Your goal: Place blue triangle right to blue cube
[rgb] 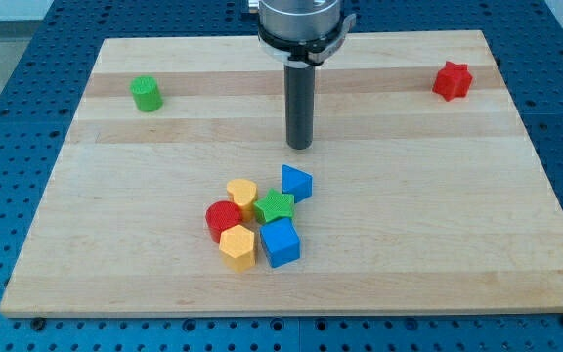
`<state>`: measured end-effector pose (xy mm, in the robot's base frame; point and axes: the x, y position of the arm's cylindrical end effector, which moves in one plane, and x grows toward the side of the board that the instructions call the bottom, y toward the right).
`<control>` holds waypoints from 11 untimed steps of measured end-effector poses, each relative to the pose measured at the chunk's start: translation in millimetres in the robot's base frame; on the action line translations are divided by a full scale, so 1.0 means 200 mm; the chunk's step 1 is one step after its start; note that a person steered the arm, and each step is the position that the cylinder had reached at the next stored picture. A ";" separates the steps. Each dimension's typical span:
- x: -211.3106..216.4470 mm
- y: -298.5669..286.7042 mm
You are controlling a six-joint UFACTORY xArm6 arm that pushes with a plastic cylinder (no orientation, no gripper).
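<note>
The blue triangle [296, 183] lies just above the blue cube [281, 242] and a shade toward the view's right of it, its lower left corner touching or nearly touching the green star [275, 206] that sits between the two blue pieces. It looks like a small, stiff, light block that should slide readily on the smooth wooden board [438, 225], and being wedge-shaped it will likely twist if pushed off-centre, so the contact is best taken squarely on its upper left face, driving it down and toward the view's right around the cube. Left of the blue cube, touching it, is a yellow hexagonal block [238, 246]; a red cylinder [223, 219] and a yellow heart-like block [242, 193] crowd in above that. Far from the blue cube, a green cylinder [146, 94] stands toward the view's top left and a red star [452, 80] toward the top right. The tip [300, 147] is just beyond the blue triangle, toward the view's top, near but apart from it, the rod hanging upright from the arm's mount; there are no jaws to open or close, and the rod's end touches no block
</note>
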<state>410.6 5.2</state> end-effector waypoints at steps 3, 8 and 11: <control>0.08 -0.22; 0.23 -0.28; 0.36 0.02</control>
